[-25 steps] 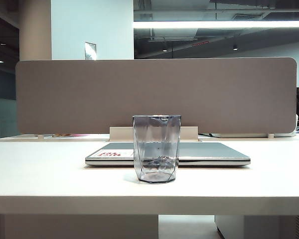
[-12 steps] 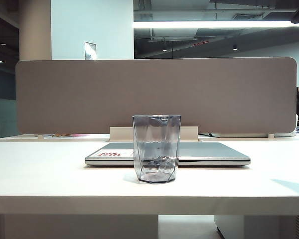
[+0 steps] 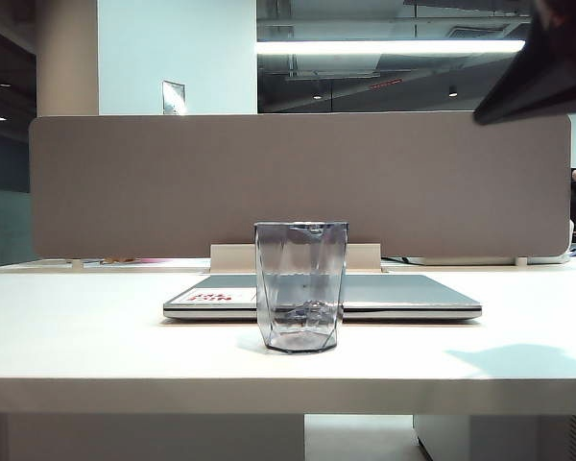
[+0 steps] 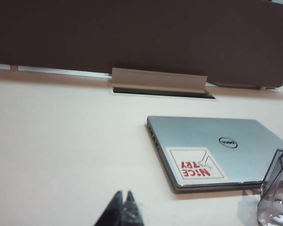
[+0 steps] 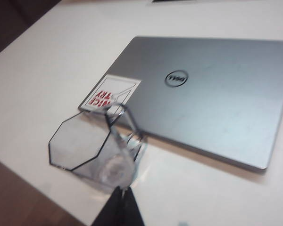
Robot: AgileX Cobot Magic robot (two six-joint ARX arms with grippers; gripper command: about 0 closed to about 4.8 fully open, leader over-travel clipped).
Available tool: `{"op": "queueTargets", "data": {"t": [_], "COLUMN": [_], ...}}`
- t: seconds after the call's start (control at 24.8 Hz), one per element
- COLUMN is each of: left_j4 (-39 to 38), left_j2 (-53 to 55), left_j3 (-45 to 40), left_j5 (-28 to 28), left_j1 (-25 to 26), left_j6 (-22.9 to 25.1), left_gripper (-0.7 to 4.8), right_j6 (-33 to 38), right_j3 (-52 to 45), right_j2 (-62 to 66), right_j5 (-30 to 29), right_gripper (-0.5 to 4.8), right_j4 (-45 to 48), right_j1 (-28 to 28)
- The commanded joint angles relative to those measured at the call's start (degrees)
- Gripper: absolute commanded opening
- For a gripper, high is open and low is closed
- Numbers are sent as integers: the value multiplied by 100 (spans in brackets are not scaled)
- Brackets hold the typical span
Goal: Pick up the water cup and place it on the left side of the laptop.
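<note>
The water cup [image 3: 301, 286], smoky-grey and faceted, stands upright on the white table just in front of the closed silver laptop [image 3: 403, 293]. Near one laptop corner is a white sticker with red print [image 4: 195, 163]. My right gripper [image 5: 123, 190] is shut and empty, hovering near the water cup [image 5: 92, 146] with the laptop [image 5: 212, 94] beyond it. Its dark arm [image 3: 542, 67] juts in at the exterior view's top right. My left gripper [image 4: 123, 195] is shut and empty above bare table, apart from the laptop [image 4: 217, 150] and the water cup [image 4: 276, 188].
A grey divider panel [image 3: 298, 182] stands along the table's back, with a beige cable flap [image 3: 298, 256] at its foot. The table's front edge [image 3: 288, 384] runs close before the cup. The arm's shadow [image 3: 518, 360] lies on the table at the right.
My right arm has swung into the exterior view at the top right, and its shadow on the table has grown. Cup and laptop have not moved.
</note>
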Motion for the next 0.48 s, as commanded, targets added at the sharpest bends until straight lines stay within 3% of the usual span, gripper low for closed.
{"op": "queueTargets", "data": {"t": [0.04,0.48], "left_j4": [-74,-96], "left_j2": [197,1961], "left_j3": [254,1176], "left_j5": [212,802], "left_j1": [-11,-11], "left_j6": [-28,-2], "left_gripper": [-5,-5], "right_j6": [-17,48], "right_j3": [15,15], "right_j2": [39,52], "right_j5": [-22,-28], "right_gripper": [-1,-1], "right_j4": [168,734], "right_j1": [90,203]}}
